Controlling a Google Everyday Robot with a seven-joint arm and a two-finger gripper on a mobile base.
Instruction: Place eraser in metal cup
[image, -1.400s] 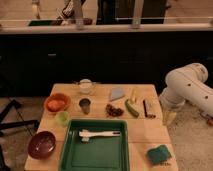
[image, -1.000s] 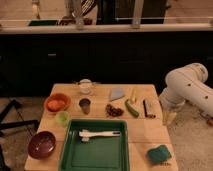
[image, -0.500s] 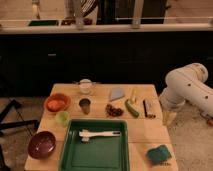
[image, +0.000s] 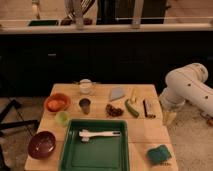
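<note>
The eraser (image: 148, 108), a small dark oblong block with a paler edge, lies near the right edge of the wooden table (image: 150, 132). The metal cup (image: 85, 105), a small dark grey tumbler, stands upright left of the table's middle. My gripper (image: 169, 118) hangs off the white arm (image: 192, 90) just past the table's right edge, to the right of the eraser and a little nearer the front, not touching it.
A green tray (image: 95, 150) holds a white brush (image: 100, 134) at the front. An orange bowl (image: 57, 103), pale green cup (image: 62, 118), dark red bowl (image: 41, 144), white cup (image: 86, 86), green vegetable (image: 131, 108), dark berries (image: 114, 110) and a green sponge (image: 159, 153) also sit here.
</note>
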